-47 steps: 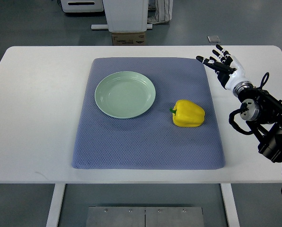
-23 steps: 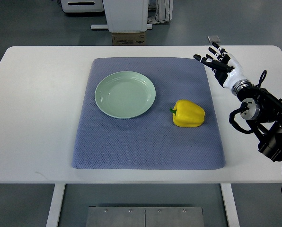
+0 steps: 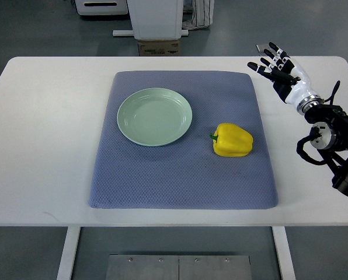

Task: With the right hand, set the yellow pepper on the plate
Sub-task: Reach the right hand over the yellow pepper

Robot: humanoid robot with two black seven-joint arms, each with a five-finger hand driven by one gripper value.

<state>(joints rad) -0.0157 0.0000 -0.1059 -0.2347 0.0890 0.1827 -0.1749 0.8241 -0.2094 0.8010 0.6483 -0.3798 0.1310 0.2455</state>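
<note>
Single camera, top view only, so no overlap with any other view to report. It sits on the robot's side of the white table (image 3: pixel 51 146) and looks down steeply, facing away from the robot. Near table edge runs along the lower part of the frame, far edge near the top, with grey floor and a cardboard box (image 3: pixel 159 47) visible beyond it. Framing is mid-range: nearly the full tabletop fits, both side edges in shot, the blue-grey mat (image 3: pixel 180 181) roughly centred. Picture left is the robot's left. The right arm enters from the right edge, with the right hand (image 3: pixel 279 67) up near the far right corner.
</note>
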